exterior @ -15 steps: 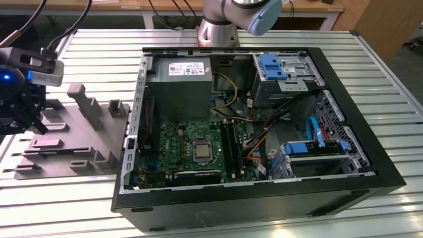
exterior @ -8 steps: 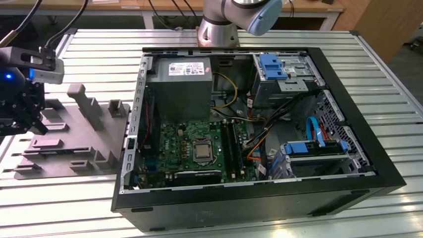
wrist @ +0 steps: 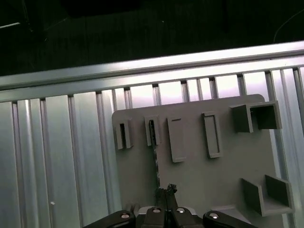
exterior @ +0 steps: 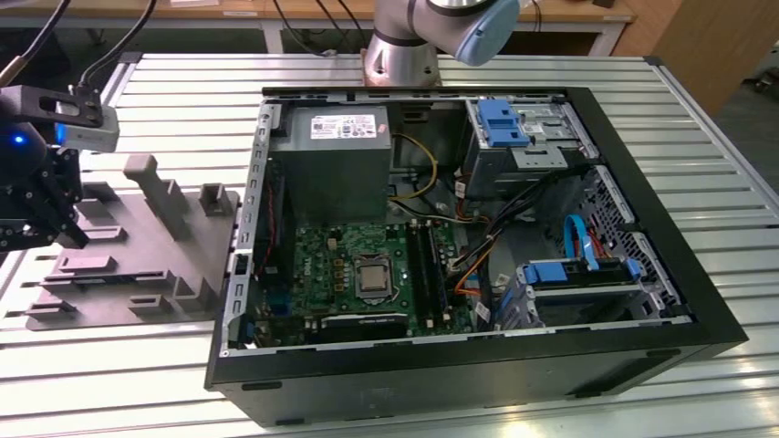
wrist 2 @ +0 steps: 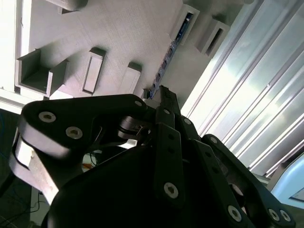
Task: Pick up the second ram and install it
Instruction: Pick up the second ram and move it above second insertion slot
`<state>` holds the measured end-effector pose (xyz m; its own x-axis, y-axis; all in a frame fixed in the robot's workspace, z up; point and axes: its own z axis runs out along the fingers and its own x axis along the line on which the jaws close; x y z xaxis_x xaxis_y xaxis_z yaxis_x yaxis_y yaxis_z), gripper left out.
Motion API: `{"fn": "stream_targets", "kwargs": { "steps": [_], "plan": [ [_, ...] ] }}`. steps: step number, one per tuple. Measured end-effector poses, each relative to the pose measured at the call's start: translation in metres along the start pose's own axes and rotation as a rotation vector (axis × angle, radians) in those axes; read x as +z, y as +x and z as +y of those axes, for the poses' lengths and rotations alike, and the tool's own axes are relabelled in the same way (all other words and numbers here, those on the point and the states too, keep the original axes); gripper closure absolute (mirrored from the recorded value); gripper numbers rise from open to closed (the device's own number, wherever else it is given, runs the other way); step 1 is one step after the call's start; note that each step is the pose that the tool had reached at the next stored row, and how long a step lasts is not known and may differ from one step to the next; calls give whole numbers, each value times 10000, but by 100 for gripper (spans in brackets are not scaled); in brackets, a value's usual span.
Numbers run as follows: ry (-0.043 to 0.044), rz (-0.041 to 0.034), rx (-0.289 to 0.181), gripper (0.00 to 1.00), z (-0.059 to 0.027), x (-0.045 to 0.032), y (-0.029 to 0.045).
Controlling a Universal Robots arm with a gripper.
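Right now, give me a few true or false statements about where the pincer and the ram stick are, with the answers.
1. The pincer hangs over the grey fixture plate, outside the computer case. True.
2. The second ram is already inside the computer case. False: it stands on edge in a slot of the fixture plate.
3. The computer case lies open. True.
4. The power supply is bright blue. False: it is grey; the drive brackets are blue.
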<state>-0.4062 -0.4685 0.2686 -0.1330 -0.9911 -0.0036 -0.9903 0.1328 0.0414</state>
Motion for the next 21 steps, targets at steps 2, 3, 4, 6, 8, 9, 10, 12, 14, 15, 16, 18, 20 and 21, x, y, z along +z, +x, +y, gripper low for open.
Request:
{"fn": "stream_targets", "kwargs": {
  "steps": [2, 3, 4, 6, 8, 9, 10, 12, 14, 15, 16, 18, 20, 21],
  "plan": [
    [1, -1, -13, 90, 0, 2, 0],
    [1, -1, -71, 90, -1, 5, 0],
    [4, 1, -162, 90, -1, 9, 0],
    [8, 11, -415, 90, -2, 20, 1],
    [11, 23, -708, 90, -2, 34, 0],
    [12, 29, -859, 90, -2, 42, 0],
    [13, 36, -1005, 90, -2, 49, 1],
    [18, 47, -1282, 90, -3, 64, 0],
    [23, 56, -1545, 90, -4, 79, 0],
    [24, 61, -1658, 90, -3, 86, 1],
    [23, 66, -1760, 90, -2, 94, 1],
    [21, 73, -1920, 90, 7, 111, 2],
    [24, 74, -2009, 90, 13, 141, 4],
    [24, 78, -2017, 90, 14, 158, 5]
  ]
}}
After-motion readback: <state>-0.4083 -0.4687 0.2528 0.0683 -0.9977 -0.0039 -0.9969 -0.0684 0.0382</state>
